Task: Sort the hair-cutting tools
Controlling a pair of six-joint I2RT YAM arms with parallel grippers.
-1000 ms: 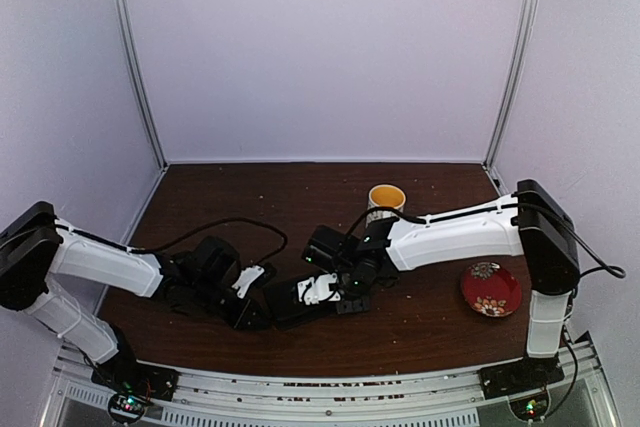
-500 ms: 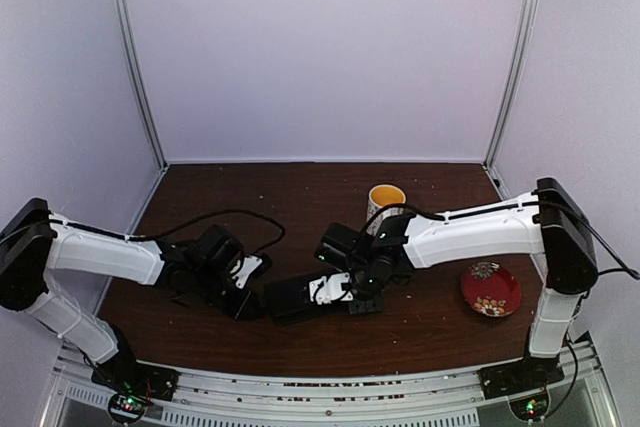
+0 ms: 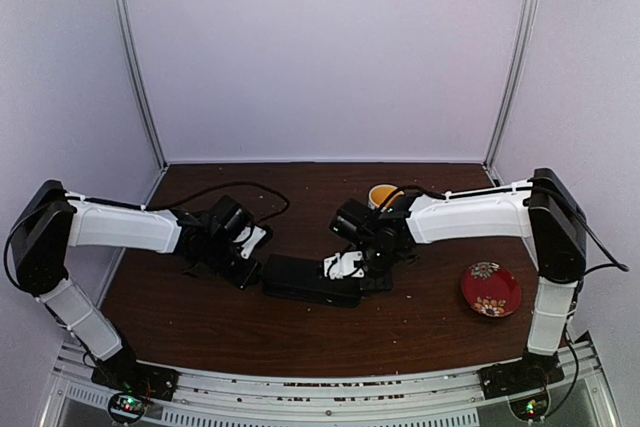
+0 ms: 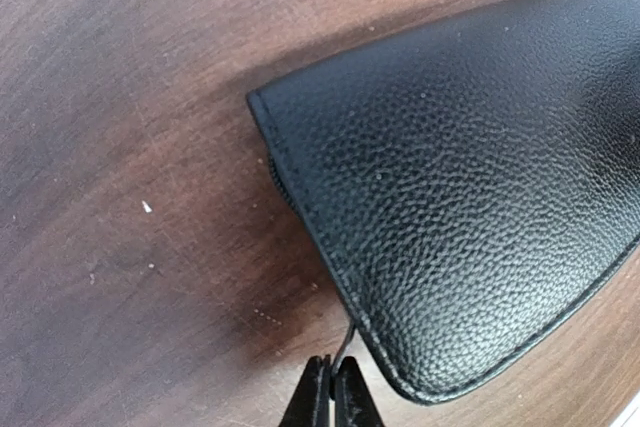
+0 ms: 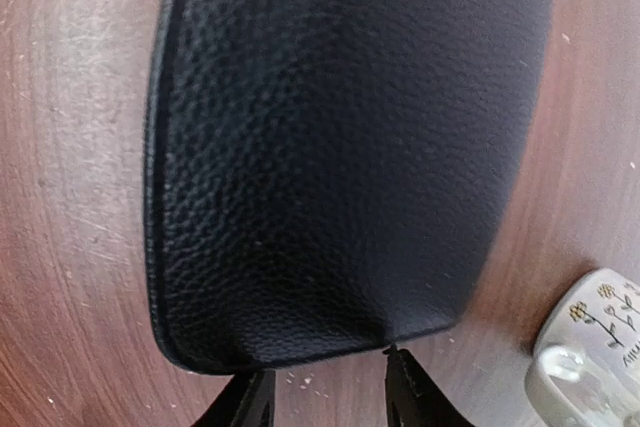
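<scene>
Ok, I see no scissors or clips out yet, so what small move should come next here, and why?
Probably close the right gripper on the end of the black case to steady it. The case lies shut on the table, the left gripper pinches what looks like its zip pull, and the right jaws stand open just off the other end.

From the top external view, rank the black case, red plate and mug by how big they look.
1. black case, clearly the largest.
2. red plate.
3. mug, smallest as seen, though the right arm hides part of it and it sits farther back.
</scene>
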